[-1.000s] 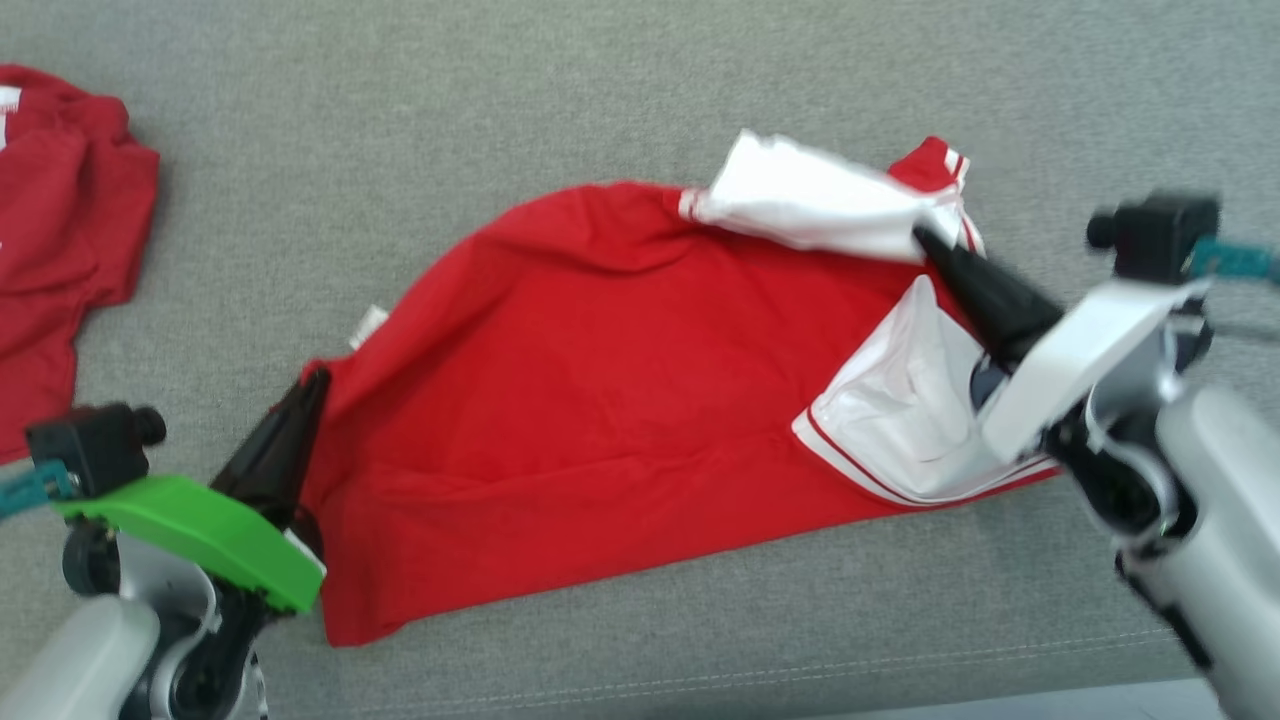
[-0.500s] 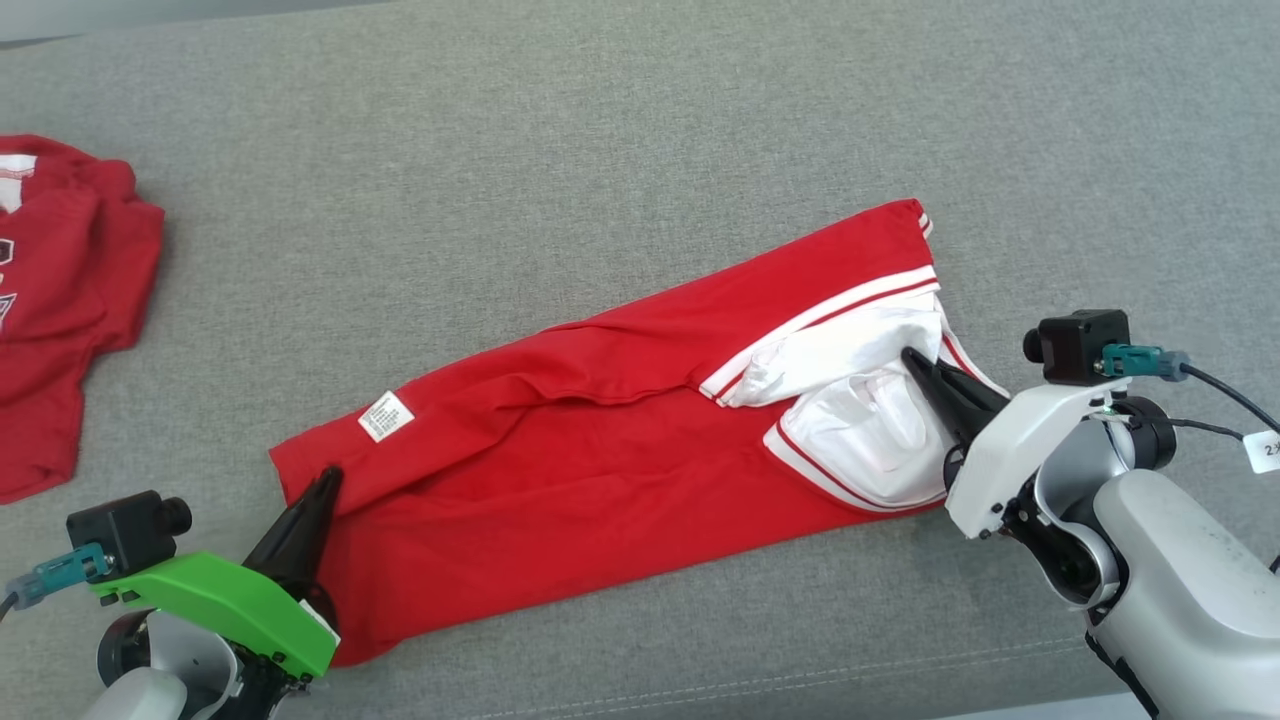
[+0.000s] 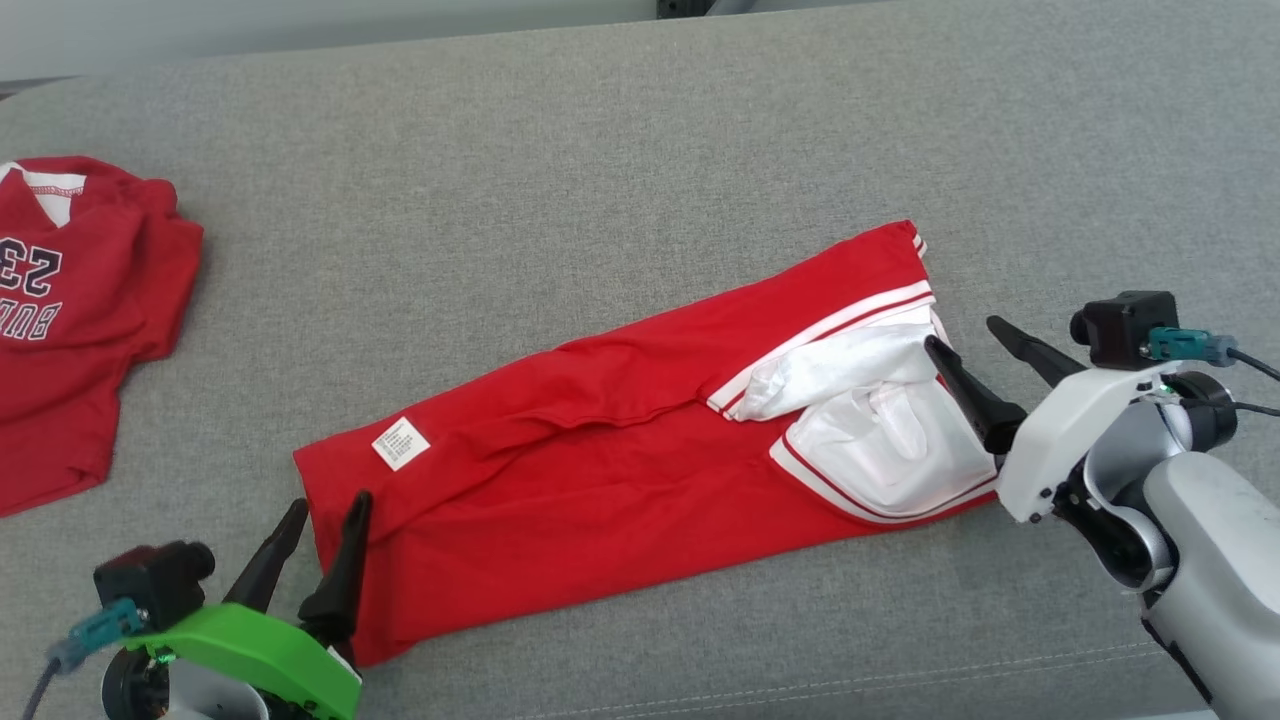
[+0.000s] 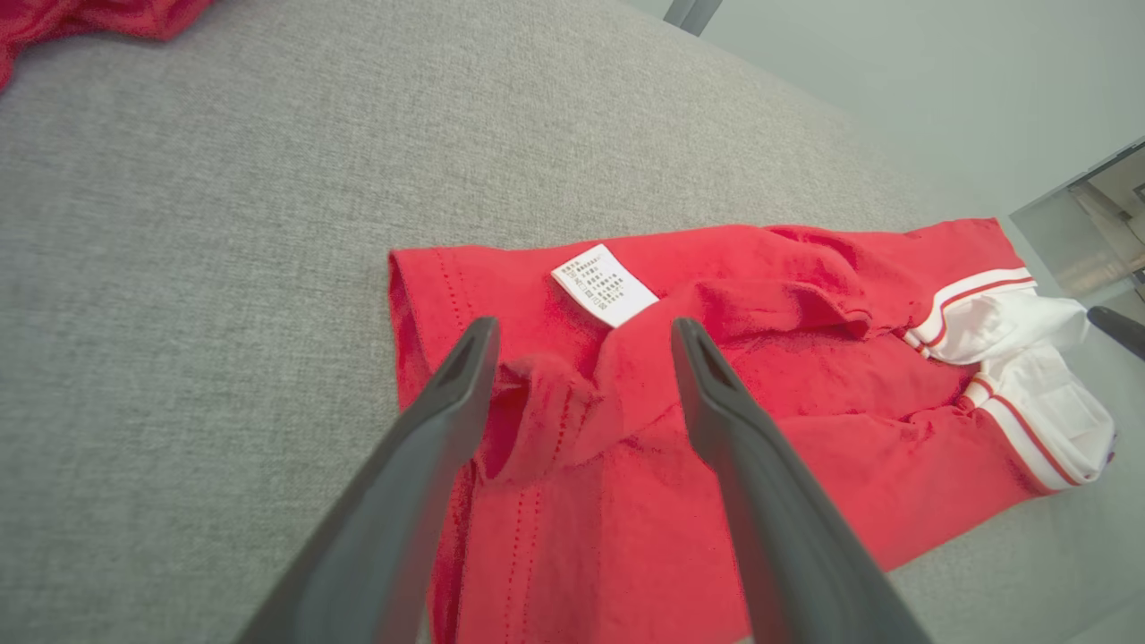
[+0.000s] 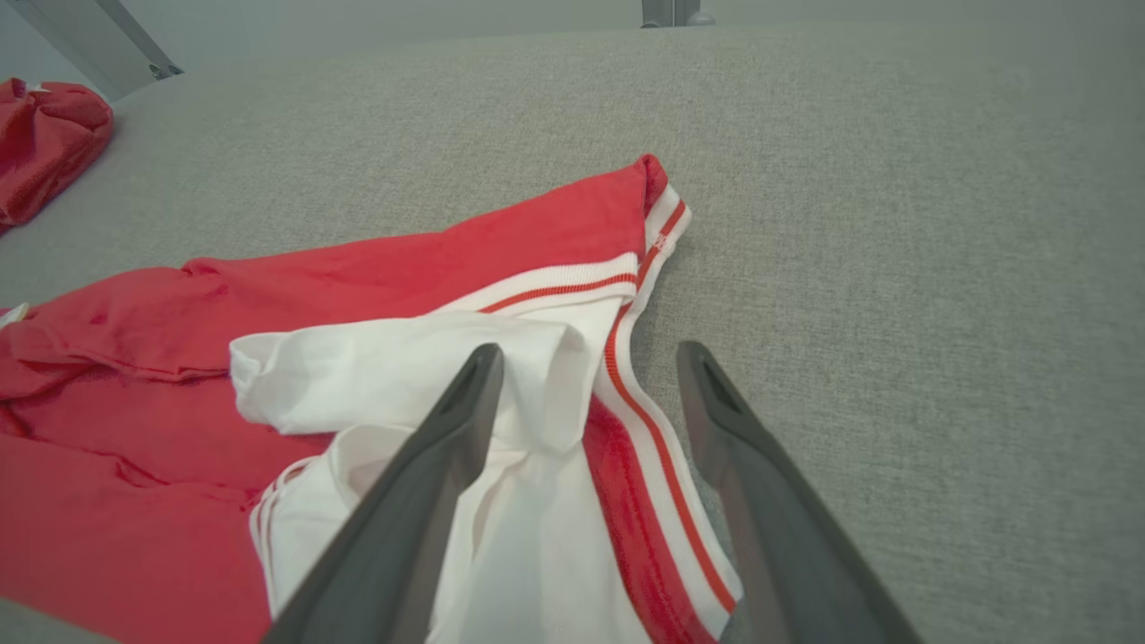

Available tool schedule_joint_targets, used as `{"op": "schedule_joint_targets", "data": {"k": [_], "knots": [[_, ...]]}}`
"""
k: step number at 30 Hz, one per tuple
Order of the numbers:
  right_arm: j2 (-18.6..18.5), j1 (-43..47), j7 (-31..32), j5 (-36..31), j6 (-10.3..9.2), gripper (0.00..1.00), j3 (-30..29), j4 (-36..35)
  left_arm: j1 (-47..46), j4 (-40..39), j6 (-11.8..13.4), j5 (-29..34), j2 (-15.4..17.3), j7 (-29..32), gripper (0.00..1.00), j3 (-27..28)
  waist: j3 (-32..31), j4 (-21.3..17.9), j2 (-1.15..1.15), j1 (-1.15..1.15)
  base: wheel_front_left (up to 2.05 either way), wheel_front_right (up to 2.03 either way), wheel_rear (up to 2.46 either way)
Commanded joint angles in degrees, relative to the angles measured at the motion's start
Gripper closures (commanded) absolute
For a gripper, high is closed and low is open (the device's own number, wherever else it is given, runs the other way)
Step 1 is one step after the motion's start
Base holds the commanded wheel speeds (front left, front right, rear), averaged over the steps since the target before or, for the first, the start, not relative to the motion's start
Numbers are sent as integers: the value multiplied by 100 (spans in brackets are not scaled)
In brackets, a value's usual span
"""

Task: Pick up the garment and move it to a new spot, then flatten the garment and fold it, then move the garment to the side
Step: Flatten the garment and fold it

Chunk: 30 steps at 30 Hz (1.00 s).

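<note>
Left gripper [image 4: 583, 329], jaws parted, astride the bunched hem of the red garment [image 4: 805, 402]. The white care label [image 4: 605, 284] lies just beyond its fingertips, with grey fabric surface [image 4: 179, 268] to its left.

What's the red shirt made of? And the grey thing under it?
The red shirt looks like soft matte knit cloth, maybe cotton: it wrinkles and folds limply. The grey surface looks like coarse woven fabric: speckled weave, stitched seam.
</note>
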Motion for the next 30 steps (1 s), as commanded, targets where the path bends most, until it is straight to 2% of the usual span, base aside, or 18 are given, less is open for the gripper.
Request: {"op": "schedule_joint_targets", "data": {"k": [1,6,9,10,16,17,22,27,30], "knots": [[-129,131,64,34,0,0,-101,-146,217,-3,169,287,-22,-307,0,-18,-147,-66,49,0,0,0,0],[-336,445,252,-100,0,0,-531,-618,683,-234,682,1146,-317,-732,0,198,-423,-104,49,0,0,0,0],[-292,654,432,-163,0,0,-797,-844,974,-553,855,1929,-660,-749,0,729,-499,-62,49,0,0,0,0],[-182,743,554,-234,0,0,-956,-925,1176,-728,852,2504,-879,-752,0,1037,-445,-13,49,0,0,0,0],[354,526,742,-584,0,0,-1312,-608,1296,-930,378,3577,-1492,-754,0,1564,-77,224,49,0,0,0,0],[354,526,742,-584,0,0,-1312,-608,1296,-930,378,3577,-1492,-754,0,1564,-77,224,49,0,0,0,0],[725,183,722,-943,0,0,-1315,69,1196,-794,-95,4047,-1892,-752,0,1898,164,423,49,0,0,0,0],[883,-85,684,-1210,0,0,-1235,778,1173,-613,-467,4265,-2301,-750,0,2268,245,560,49,0,0,0,0],[971,-162,688,-1121,0,0,-1176,1104,1197,-535,-650,4402,-2479,-751,0,2437,246,599,49,0,0,0,0]]}}
